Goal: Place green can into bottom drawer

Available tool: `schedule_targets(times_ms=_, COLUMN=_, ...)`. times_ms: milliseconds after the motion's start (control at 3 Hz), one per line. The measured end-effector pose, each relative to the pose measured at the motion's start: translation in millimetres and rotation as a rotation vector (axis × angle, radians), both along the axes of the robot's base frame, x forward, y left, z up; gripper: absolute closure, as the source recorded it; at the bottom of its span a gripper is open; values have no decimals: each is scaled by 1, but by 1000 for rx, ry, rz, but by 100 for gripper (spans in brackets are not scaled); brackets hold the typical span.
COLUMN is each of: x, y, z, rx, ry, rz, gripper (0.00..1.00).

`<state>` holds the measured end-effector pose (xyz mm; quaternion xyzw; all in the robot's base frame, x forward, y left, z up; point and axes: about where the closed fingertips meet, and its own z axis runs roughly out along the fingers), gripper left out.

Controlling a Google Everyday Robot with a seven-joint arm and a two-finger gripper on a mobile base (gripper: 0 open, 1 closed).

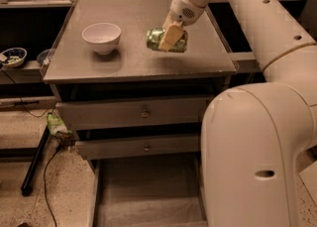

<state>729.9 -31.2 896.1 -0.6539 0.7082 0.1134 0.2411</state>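
Note:
The green can [154, 38] lies on its side, held a little above the grey cabinet top [124, 65], right of centre, with its shadow just beneath it. My gripper [171, 36] reaches down from the upper right and is shut on the can, with one tan finger [168, 37] across its front. The bottom drawer [148, 191] is pulled out at the foot of the cabinet and shows a plain grey floor. My arm hides the drawer's right side.
A white bowl [101, 36] stands on the cabinet top, left of the can. Two shallower drawers with knobs [143, 114] are shut above the open one. A small bowl [12, 56] sits on a shelf at left. Cables and a black stand leg [34, 164] lie on the floor at left.

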Motion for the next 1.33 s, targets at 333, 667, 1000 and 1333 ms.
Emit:
schedule_targets(times_ms=333, x=-19, y=-6, z=25, rx=-1, ry=-28, rz=-1, gripper=100)
schedule_targets(times_ms=667, x=-46, y=-14, z=41, rx=-2, ry=-44, rz=-5, gripper=100)
schedule_targets(times_ms=1000, x=-87, y=-14, z=41, rx=2, ry=-49, rz=10, gripper=100)
schedule_targets(times_ms=1333, x=-87, y=-14, z=41, rx=2, ry=-51, rz=10, gripper=100)
